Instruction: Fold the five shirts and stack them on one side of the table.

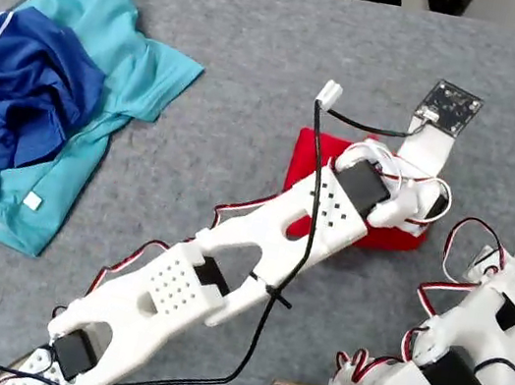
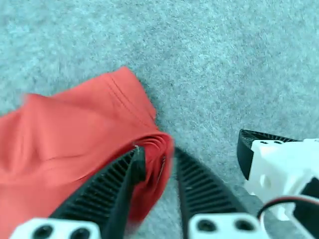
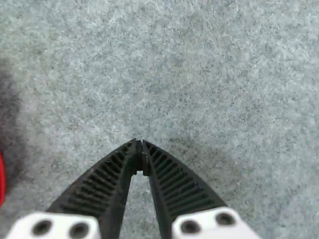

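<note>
The left gripper point(image 2: 157, 162) pinches a bunched edge of the red shirt point(image 2: 65, 139) between its jaws. The right gripper point(image 3: 139, 152) has its jaws pressed together on nothing, over the grey table point(image 3: 199, 64). In the high view the red shirt lies right of centre. A teal shirt point(image 1: 136, 61) lies at the upper left with a crumpled blue shirt point(image 1: 27, 82) on top of it.

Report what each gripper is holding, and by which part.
The left gripper pinches the red shirt between its fingers, by a bunched fold at the shirt's edge. The right gripper holds nothing; it is shut above the grey table.
</note>
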Robot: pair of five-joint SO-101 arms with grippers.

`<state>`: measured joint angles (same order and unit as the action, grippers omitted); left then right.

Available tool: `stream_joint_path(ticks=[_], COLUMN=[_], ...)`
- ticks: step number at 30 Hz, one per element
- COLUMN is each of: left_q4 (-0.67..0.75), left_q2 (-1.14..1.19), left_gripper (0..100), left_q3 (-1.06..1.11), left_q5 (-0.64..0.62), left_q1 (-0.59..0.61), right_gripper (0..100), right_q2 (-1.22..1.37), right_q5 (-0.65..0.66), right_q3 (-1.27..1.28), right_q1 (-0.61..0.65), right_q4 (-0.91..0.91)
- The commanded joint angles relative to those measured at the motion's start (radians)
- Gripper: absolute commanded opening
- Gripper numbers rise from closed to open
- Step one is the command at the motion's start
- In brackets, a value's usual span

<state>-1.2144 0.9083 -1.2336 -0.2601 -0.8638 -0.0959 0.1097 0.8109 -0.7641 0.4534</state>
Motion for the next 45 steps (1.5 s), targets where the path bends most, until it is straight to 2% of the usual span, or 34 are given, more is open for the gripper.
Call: stream_joint_path(ticks=[1, 4, 7, 10, 15, 19, 24, 31, 34, 36, 40, 45], left_q4=[-0.02, -0.064, -0.17, -0.285, -0.542, -0.548, -0.548, -0.522, -0.46, -0.362, -0.038, 0.423], left_q2=[-0.028, -0.038, -0.065, -0.077, -0.068, -0.058, -0.101, -0.371, -0.513, -0.627, -0.875, -1.099], left_gripper=[17, 17, 17, 16, 1, 2, 2, 2, 2, 2, 2, 2], left_q3=[-0.054, -0.08, -0.144, -0.176, -0.172, -0.018, 0.249, 0.466, 0.654, 0.848, 1.361, 1.915], left_q5=[-0.1, -0.103, -0.08, 0.028, 0.221, 0.302, 0.313, 0.316, 0.316, 0.316, 0.318, 0.316], left_q1=[0.008, 0.04, 0.104, 0.203, 0.419, 0.546, 0.592, 0.678, 0.677, 0.661, 0.657, 0.721], right_gripper=[0.2, 0.2, 0.2, 0.2, 0.2, 0.2, 0.2, 0.2, 0.2, 0.2, 0.2, 0.2], right_q2=[-0.022, -0.022, -0.022, -0.022, -0.025, -0.031, -0.096, -0.117, -0.048, 0.019, 0.186, 0.397], right_q5=[-0.009, -0.009, -0.009, -0.009, -0.006, 0.04, 0.146, 0.338, 0.364, 0.362, 0.361, 0.358], right_q3=[-0.028, -0.027, -0.027, -0.025, -0.022, -0.042, -0.202, -0.538, -0.667, -0.746, -0.903, -1.058], right_q1=[-0.01, -0.008, -0.008, -0.008, -0.004, 0.041, 0.148, 0.334, 0.433, 0.495, 0.621, 0.702], right_q4=[-0.018, -0.018, -0.02, -0.02, -0.012, 0.044, 0.299, 0.717, 0.862, 0.934, 1.065, 1.181])
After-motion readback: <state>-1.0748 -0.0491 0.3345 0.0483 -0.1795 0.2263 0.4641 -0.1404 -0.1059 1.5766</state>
